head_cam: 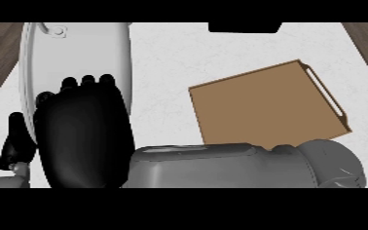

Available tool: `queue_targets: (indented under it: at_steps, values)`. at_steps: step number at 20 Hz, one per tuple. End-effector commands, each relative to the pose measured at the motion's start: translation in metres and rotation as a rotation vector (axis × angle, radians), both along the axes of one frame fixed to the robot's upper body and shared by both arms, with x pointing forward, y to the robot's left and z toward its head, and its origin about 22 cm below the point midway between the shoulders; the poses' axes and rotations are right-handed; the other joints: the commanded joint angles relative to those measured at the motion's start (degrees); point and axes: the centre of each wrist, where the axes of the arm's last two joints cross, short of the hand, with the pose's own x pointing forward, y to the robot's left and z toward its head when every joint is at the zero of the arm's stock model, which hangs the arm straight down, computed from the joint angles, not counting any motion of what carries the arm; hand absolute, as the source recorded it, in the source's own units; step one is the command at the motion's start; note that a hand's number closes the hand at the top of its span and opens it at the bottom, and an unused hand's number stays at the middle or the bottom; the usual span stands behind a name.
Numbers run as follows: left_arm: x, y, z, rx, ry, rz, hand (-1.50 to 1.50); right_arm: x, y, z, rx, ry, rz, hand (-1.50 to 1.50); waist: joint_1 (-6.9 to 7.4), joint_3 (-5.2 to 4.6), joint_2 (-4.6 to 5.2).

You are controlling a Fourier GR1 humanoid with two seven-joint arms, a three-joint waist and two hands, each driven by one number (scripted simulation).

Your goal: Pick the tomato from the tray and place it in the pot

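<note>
Right hand (82, 136) is showing at 8 o'clock, fingers straight, holding nothing, over the grey pot (79, 53). Brown tray (269, 105) is lying at 3 o'clock on the surface (161, 68). Tomato isn't showing; left hand can't be told.

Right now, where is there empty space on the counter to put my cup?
Bare white counter lies between the grey pot on the left and the brown tray. It is crowded low down: the right hand covers the pot, and a grey forearm crosses below the tray.

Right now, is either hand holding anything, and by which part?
The right hand holds nothing visible; its fingers are straight. The left hand is mostly hidden, so it cannot be told.
</note>
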Motion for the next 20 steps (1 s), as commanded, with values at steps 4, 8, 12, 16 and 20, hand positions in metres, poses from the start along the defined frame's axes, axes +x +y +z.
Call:
queue_targets:
  at_steps: [4,8,12,16,20]
  values:
    - [-0.007,-0.019,0.013,-0.024,-0.054,-0.095,0.00,0.012,0.006,0.001,0.175,0.053,-0.169,1.50,0.65,0.05,0.43]
    - [-0.011,-0.021,0.006,0.000,-0.073,-0.070,0.00,0.050,0.002,0.019,0.185,0.041,-0.182,1.50,0.00,0.03,0.84]
    - [-0.011,-0.028,0.012,-0.013,-0.076,-0.068,0.00,0.084,-0.006,-0.001,0.133,0.046,-0.186,1.50,-0.04,0.04,0.99]
    - [-0.012,-0.033,0.020,-0.008,-0.076,-0.074,0.00,0.105,-0.007,-0.003,0.155,0.058,-0.177,1.50,0.72,0.02,1.04]
    - [0.004,-0.028,0.014,-0.011,-0.074,-0.096,0.00,0.144,-0.026,-0.038,0.101,0.069,-0.214,1.50,1.27,-0.04,1.58]
